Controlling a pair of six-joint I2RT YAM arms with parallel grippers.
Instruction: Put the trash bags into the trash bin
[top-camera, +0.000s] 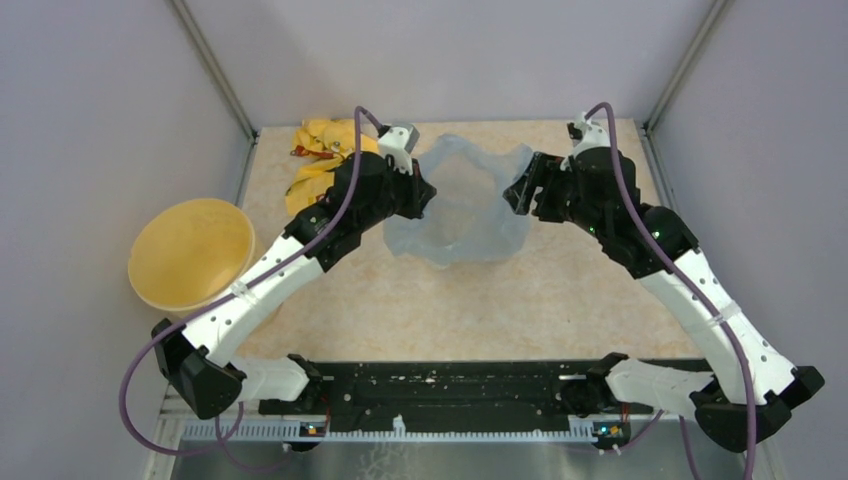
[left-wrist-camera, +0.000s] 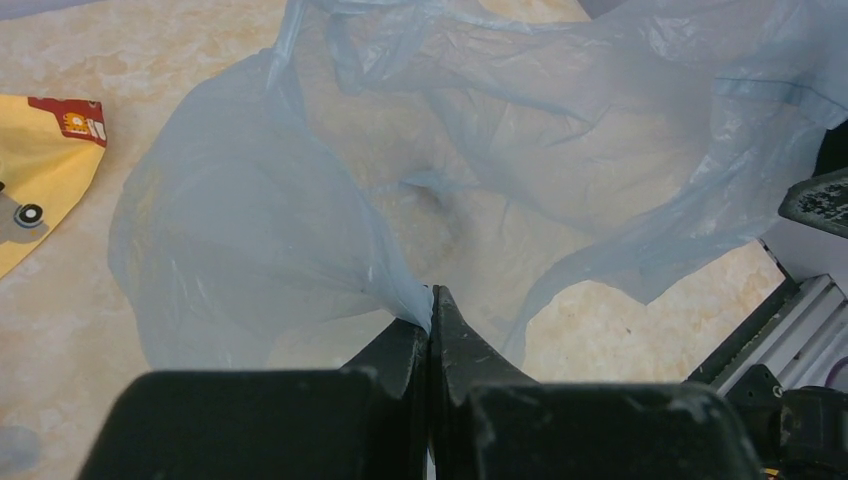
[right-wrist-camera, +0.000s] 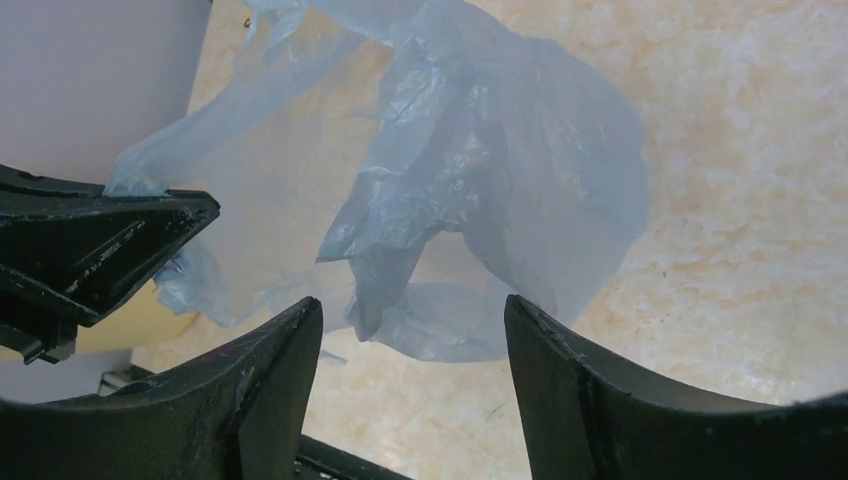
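Your trash bag (top-camera: 460, 215) hangs over the far half of the table (top-camera: 560, 290), lifted into a loose, crumpled cup between the two grippers. Its wider spread runs left to right from one gripper to the other, and the open mouth faces up toward the overhead camera, with the far edge rising in two soft peaks. The bottom of the film hangs clear of the tabletop.

Your left gripper (top-camera: 425, 195) is at the bag's left edge. In the left wrist view its jaws are pressed together on a gathered pinch of the film (left-wrist-camera: 250, 250), which fans out from the fingertips (left-wrist-camera: 432, 300).

Your right gripper (top-camera: 515, 190) is at the bag's right edge with its jaws apart. In the right wrist view the film (right-wrist-camera: 500, 180) hangs beyond the gap between the two fingers (right-wrist-camera: 270, 370), and neither one clamps it.

The trash bin (top-camera: 190, 255) stands at the table's left edge, mouth up, well apart from the bag. A yellow cloth (top-camera: 318, 150) lies at the far left, beside your left arm.
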